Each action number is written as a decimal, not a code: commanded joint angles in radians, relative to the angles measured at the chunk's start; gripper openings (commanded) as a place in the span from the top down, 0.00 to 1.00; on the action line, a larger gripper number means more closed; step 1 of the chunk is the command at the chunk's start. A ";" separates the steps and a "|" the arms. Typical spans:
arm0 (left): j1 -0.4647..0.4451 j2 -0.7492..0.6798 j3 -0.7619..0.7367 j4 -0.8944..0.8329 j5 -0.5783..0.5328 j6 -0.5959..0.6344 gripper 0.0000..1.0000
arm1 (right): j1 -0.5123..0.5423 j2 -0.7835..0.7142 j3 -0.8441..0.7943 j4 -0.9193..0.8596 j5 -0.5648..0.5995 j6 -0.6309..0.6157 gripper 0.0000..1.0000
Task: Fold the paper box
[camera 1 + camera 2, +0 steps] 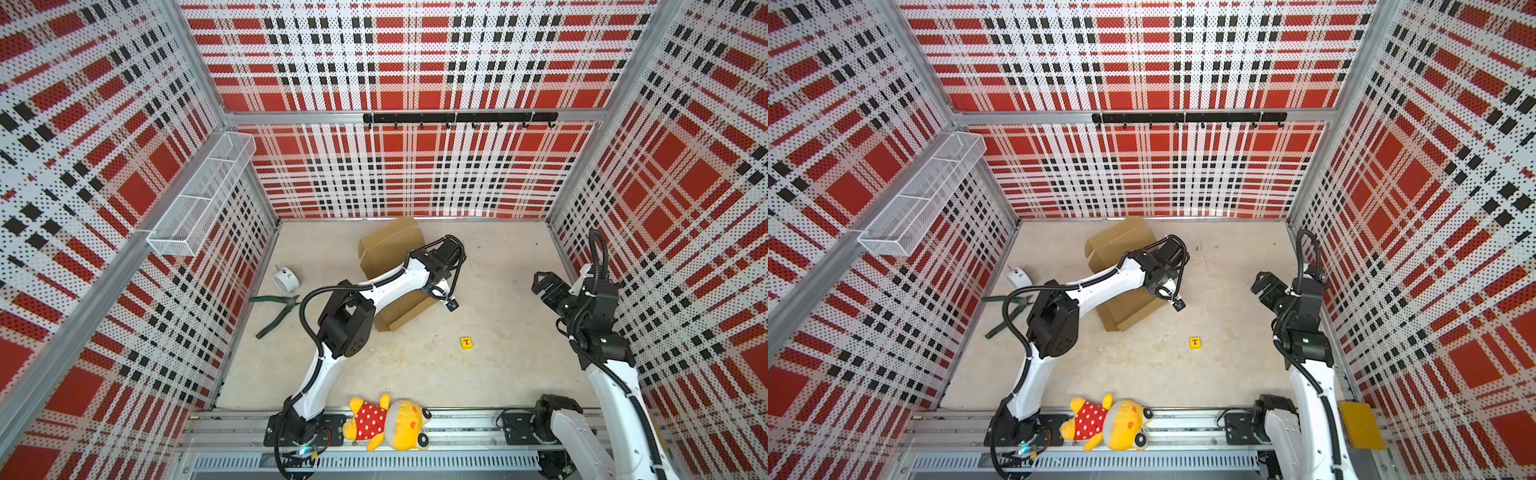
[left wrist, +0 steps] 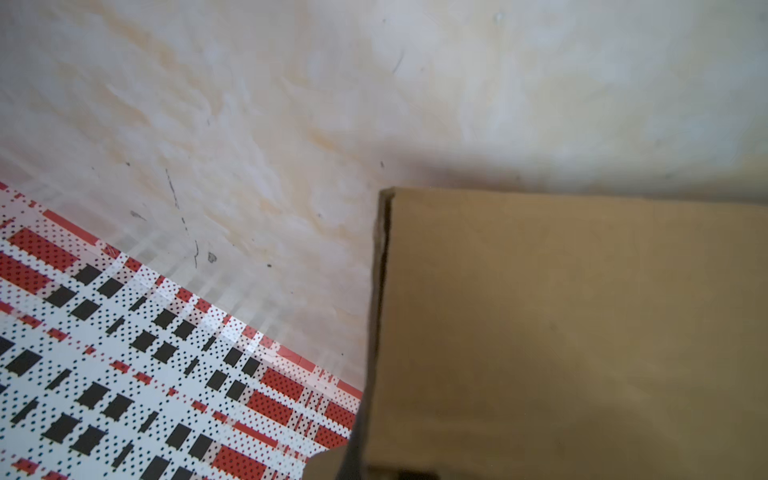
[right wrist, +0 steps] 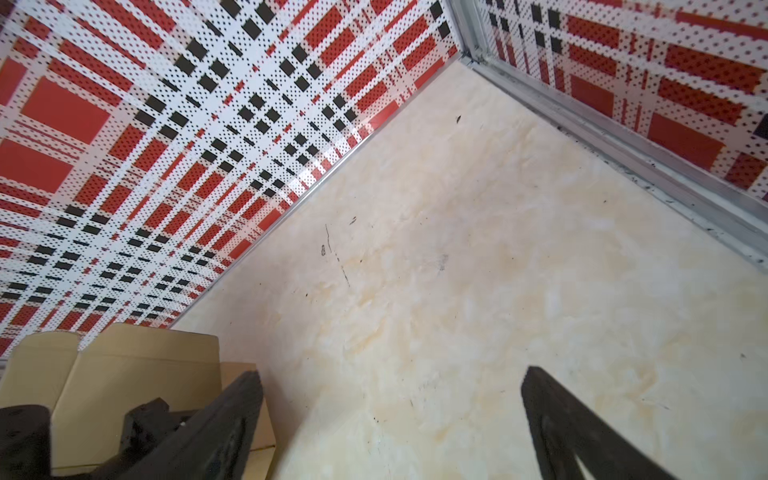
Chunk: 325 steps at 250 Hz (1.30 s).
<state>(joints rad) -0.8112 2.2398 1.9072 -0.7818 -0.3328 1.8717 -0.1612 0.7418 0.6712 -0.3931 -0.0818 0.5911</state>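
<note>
The paper box (image 1: 388, 245) lies part-folded at the back middle of the table (image 1: 498, 332). The left gripper (image 1: 445, 298), closed, sits over it (any pinch is hidden); the right gripper (image 3: 390, 374) gapes empty, well apart. Probably best: steady the base, then press flaps along their creases.

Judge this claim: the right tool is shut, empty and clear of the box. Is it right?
No: the right tool is open, its jaws wide apart in the right wrist view. It is empty and clear of the box.
</note>
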 commanded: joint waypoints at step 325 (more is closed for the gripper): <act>-0.050 -0.385 -0.290 0.102 -0.012 0.012 0.21 | 0.397 0.410 0.125 0.197 -0.024 -0.096 0.00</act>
<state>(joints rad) -0.8474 1.9224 1.6432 -0.6334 -0.2970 1.8675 0.1955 1.1019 0.7578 -0.2680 -0.1402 0.5274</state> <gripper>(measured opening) 0.782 0.993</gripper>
